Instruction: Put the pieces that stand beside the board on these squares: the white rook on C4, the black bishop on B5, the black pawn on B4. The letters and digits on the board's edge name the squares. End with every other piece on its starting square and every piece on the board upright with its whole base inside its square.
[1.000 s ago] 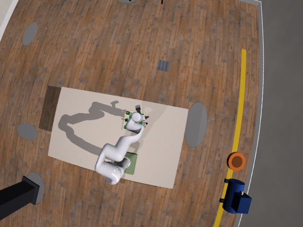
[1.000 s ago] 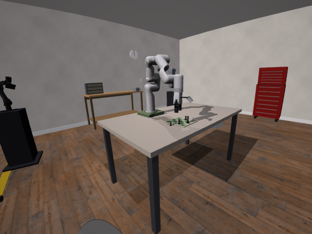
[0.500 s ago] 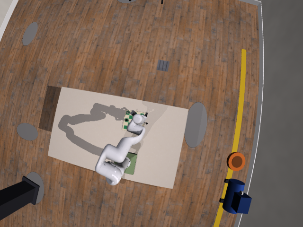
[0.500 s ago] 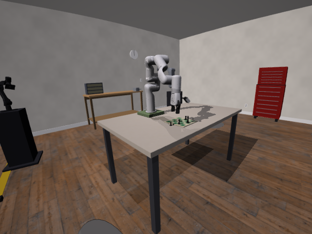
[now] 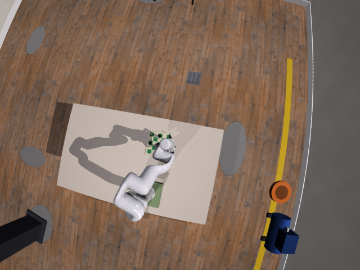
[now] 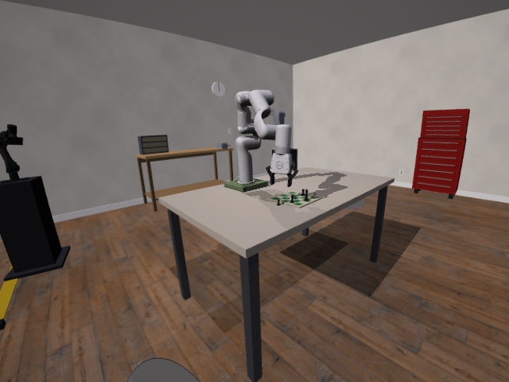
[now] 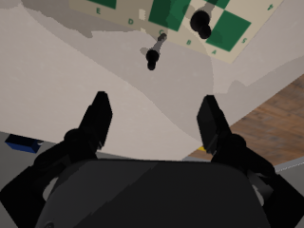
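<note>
Grey wall (image 6: 123, 94) to left, paler wall (image 6: 370, 90) meeting it at corner. Round clock (image 6: 218, 88) up on grey wall. Wooden bench (image 6: 184, 153) below, slatted box (image 6: 153, 143) on top. Red cabinet (image 6: 440, 152) against pale wall, outlet (image 6: 401, 172) beside it. Plank floor (image 5: 244, 66) (image 6: 135, 287) (image 7: 271, 114) everywhere, yellow stripe (image 5: 284, 116) (image 6: 6, 291) running across. Orange ring (image 5: 288, 193) near blue tank (image 5: 273, 232). Dark shadows under pale surface (image 5: 192, 174) (image 6: 213, 209) (image 7: 38, 90).
</note>
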Controlling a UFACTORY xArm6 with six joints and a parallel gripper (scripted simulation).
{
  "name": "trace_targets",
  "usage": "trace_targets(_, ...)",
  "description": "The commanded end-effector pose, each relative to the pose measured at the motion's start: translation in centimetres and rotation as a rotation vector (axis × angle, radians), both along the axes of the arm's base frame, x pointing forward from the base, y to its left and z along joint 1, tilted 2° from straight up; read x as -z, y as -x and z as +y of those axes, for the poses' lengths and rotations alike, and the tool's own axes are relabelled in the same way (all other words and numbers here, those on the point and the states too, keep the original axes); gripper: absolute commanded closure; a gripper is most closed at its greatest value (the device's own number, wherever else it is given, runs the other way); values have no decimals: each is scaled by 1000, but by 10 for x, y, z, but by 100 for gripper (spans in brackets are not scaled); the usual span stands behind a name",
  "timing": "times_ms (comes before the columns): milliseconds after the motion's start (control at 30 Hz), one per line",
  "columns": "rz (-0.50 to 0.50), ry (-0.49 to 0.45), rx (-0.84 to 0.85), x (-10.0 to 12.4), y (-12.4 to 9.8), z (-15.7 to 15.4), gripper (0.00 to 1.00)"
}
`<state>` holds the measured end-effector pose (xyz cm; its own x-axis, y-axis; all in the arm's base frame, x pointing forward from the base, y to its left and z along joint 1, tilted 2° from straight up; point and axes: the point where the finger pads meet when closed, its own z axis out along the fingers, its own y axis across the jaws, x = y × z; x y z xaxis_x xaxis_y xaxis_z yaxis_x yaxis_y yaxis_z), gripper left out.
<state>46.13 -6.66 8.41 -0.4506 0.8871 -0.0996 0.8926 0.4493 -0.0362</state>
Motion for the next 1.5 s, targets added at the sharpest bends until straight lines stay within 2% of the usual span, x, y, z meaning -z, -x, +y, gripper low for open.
trace_targets(0,18,-33,-276,-1,0,-4,0)
trace_targets(400,61,-64,-851,1,3,-11,0)
trace_targets(600,62,-64,-857,1,4,-11,0)
trace_targets(633,62,-64,-857,1,4,-11,66)
trace_targets(1467,62,-64,-857,1,4,-11,66)
